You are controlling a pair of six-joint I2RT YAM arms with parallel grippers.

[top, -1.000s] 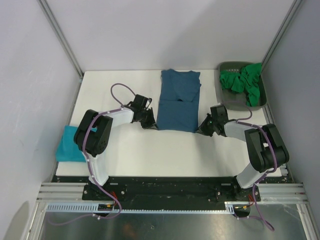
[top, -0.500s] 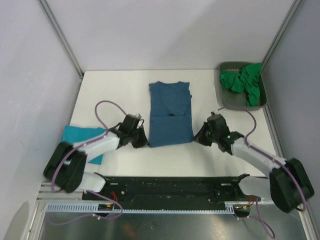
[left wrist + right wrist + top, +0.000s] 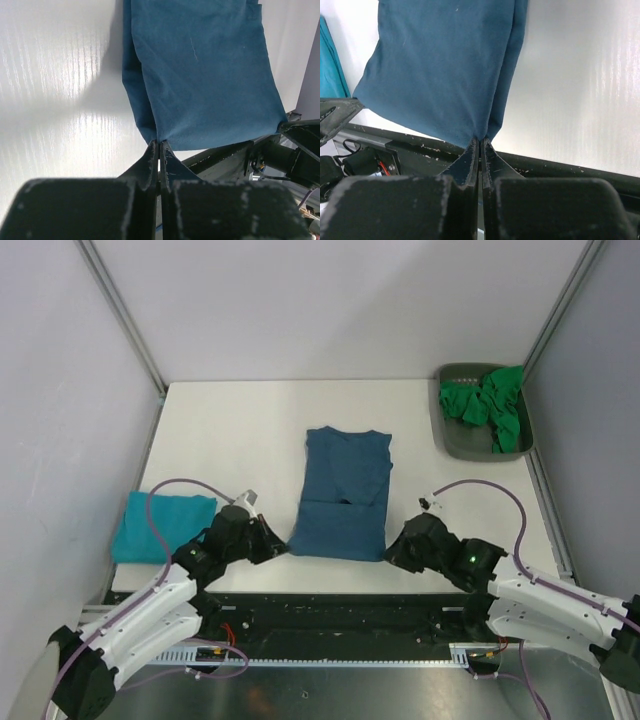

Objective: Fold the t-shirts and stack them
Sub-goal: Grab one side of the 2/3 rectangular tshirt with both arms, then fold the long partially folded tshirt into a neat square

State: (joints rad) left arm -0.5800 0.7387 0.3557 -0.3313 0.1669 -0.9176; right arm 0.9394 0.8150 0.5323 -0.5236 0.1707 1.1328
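Left of the dark steel-blue cloth t-shirt (image 3: 343, 490), well apart from it, we see a folded turquoise cloth t-shirt (image 3: 160, 525) lying flat on the white table (image 3: 240, 430). The left gripper (image 3: 272, 546) sits at the blue shirt's near left corner, fingers pressed together and pinching that corner. The shirt itself lies mid-table, folded narrow with sleeves tucked in, collar end far and hem near. The right gripper (image 3: 397, 550) mirrors the left at the near right corner, fingers clamped together on the cloth. We judge the shirt light, soft and limp: it will sag between the two pinches and drag on the table, and the stacked layers may slide apart unless each pinch catches all of them, so the corners are the right hold. Right and far of the blue shirt stands a dark grey plastic tray (image 3: 455, 443) with bright green crumpled t-shirts (image 3: 490, 405) in it, well apart. Nothing lies on the blue shirt; the table's near edge just past its hem is the only thing close.
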